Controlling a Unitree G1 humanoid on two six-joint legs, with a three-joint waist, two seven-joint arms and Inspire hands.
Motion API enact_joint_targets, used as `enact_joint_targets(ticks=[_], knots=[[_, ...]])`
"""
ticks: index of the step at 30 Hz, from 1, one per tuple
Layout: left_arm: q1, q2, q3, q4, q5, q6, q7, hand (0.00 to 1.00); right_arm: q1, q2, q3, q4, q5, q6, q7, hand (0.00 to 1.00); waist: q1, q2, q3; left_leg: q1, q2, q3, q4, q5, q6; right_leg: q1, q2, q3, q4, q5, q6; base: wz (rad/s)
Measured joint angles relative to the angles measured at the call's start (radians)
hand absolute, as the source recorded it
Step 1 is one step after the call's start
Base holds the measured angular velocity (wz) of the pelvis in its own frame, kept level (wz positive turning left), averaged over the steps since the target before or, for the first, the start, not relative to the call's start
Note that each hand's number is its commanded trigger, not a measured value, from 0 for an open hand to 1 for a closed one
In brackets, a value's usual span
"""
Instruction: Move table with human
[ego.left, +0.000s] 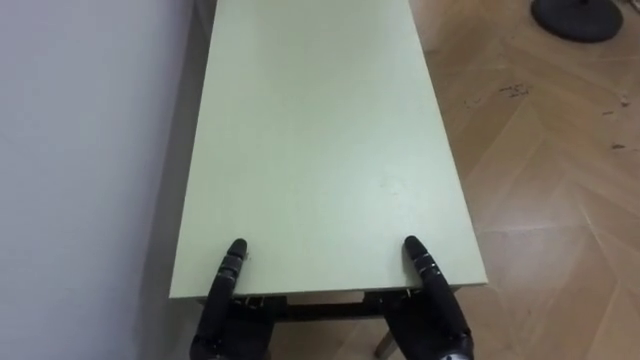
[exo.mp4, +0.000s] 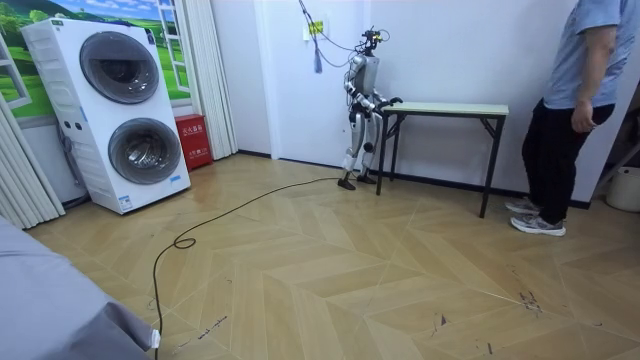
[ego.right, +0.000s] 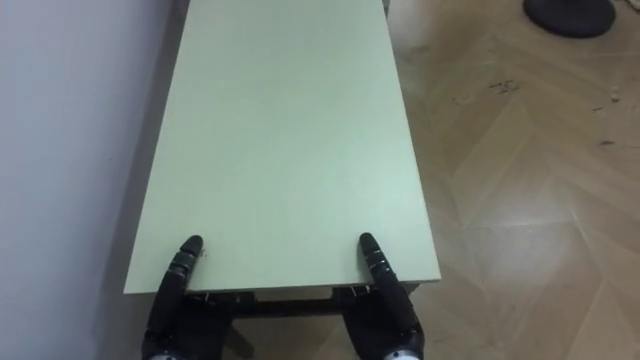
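Observation:
A long table with a pale green top (ego.left: 315, 140) runs away from me along a white wall. My left hand (ego.left: 228, 290) and right hand (ego.left: 430, 290) are at its near end. One digit of each lies straight on the top, and the rest of each hand is beyond the edge, in view. In the room view I stand at the end of the table (exo.mp4: 450, 108) on the room view's left. A person (exo.mp4: 575, 100) stands at the far end, arms down, not touching the table.
The wall (ego.left: 80, 150) runs close along the table's left side. Wood floor (ego.left: 550, 180) lies to its right, with a dark round base (ego.left: 578, 15) at the far right. A stacked washer and dryer (exo.mp4: 120, 110) and a red box (exo.mp4: 190, 140) stand apart.

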Motion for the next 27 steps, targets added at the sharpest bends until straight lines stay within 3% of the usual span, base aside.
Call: enact_joint_targets(ticks=[1,2,4,6,7,8,9,11,13,14,15,20,27], knots=[[0.0,-0.002,0.0,0.004,0.003,0.0,-0.002,0.91,0.0,0.001,0.0,0.003,-0.002,-0.001,0.001,1.0,0.001,0.0,-0.0006,0.001,0.0,0.0,0.0,0.0,0.0,0.001,0.0,0.0,0.0,0.0,0.0,0.0],[-0.003,-0.006,0.003,0.024,0.009,0.001,-0.019,0.82,0.0,0.007,-0.001,0.017,-0.004,-0.001,0.012,1.0,0.003,-0.001,-0.0013,0.008,0.001,0.001,-0.002,0.0,0.0,0.006,0.0,0.0,0.0,0.0,-0.001,0.0],[-0.004,-0.009,0.009,0.054,0.014,0.011,-0.037,0.69,0.003,0.015,-0.009,0.043,-0.007,-0.002,0.026,1.0,0.007,0.001,-0.0072,0.029,0.001,0.001,-0.011,-0.001,-0.001,0.022,0.001,0.0,-0.002,0.004,-0.001,0.0],[-0.004,-0.013,0.017,0.09,0.026,0.028,-0.061,0.56,0.005,0.018,-0.01,0.07,-0.012,0.002,0.043,1.0,0.009,0.005,-0.0189,0.044,0.002,0.0,-0.027,-0.002,-0.003,0.038,0.002,-0.005,-0.014,0.008,-0.001,-0.02],[-0.005,-0.012,0.018,0.096,0.037,0.032,-0.065,0.53,0.006,0.019,-0.011,0.07,-0.015,0.003,0.043,1.0,0.009,0.006,-0.0197,0.048,0.001,0.0,-0.029,-0.002,-0.003,0.044,0.003,-0.005,-0.018,0.008,0.0,0.0],[-0.004,-0.009,0.018,0.116,0.076,0.042,-0.082,0.43,0.012,0.018,-0.013,0.071,-0.026,0.005,0.044,1.0,0.009,0.011,-0.0223,0.052,0.001,0.0,-0.033,-0.002,-0.004,0.046,0.003,-0.006,-0.019,0.008,0.0,0.0],[-0.01,0.001,0.023,0.155,0.163,0.047,-0.112,0.24,0.013,0.018,-0.019,0.078,-0.035,0.009,0.053,1.0,0.009,0.015,-0.0232,0.059,0.001,0.0,-0.032,-0.001,-0.005,0.05,0.003,-0.007,-0.019,0.008,-0.001,0.0],[-0.035,0.018,0.021,0.225,0.3,0.05,-0.16,0.0,0.01,0.02,-0.022,0.099,-0.046,0.015,0.071,1.0,0.006,0.018,-0.0211,0.07,0.001,-0.001,-0.034,-0.001,-0.006,0.062,0.003,-0.017,-0.021,0.008,-0.001,0.0],[-0.062,0.018,0.019,0.261,0.382,0.051,-0.183,0.0,0.004,0.02,-0.022,0.112,-0.046,0.022,0.081,1.0,0.006,0.019,-0.0211,0.074,0.001,-0.002,-0.043,0.0,-0.008,0.067,0.002,-0.027,-0.024,0.008,-0.001,-0.02],[-0.075,0.016,0.019,0.286,0.396,0.052,-0.19,0.0,-0.006,0.02,-0.023,0.124,-0.046,0.028,0.087,0.57,0.006,0.019,-0.0209,0.075,0.0,-0.002,-0.046,0.001,-0.009,0.069,0.003,-0.028,-0.032,0.01,-0.003,-0.08],[-0.081,0.013,0.021,0.3,0.397,0.052,-0.198,0.0,-0.014,0.02,-0.03,0.14,-0.047,0.033,0.101,0.0,0.006,0.019,-0.0204,0.075,0.0,-0.002,-0.047,0.002,-0.01,0.07,0.003,-0.028,-0.034,0.01,-0.003,-0.06],[-0.099,0.011,0.028,0.354,0.404,0.055,-0.232,0.0,-0.03,0.019,-0.049,0.205,-0.068,0.058,0.172,0.0,0.007,0.024,-0.0171,0.085,-0.002,-0.007,-0.049,0.002,-0.01,0.079,0.002,-0.029,-0.034,0.01,-0.003,0.0],[-0.109,0.001,0.06,0.429,0.452,0.051,-0.301,0.0,-0.086,0.007,-0.051,0.376,-0.232,0.073,0.257,0.0,0.01,0.015,-0.0158,0.102,-0.001,-0.008,-0.054,0.005,-0.014,0.093,0.005,-0.03,-0.034,0.01,-0.003,0.0]])
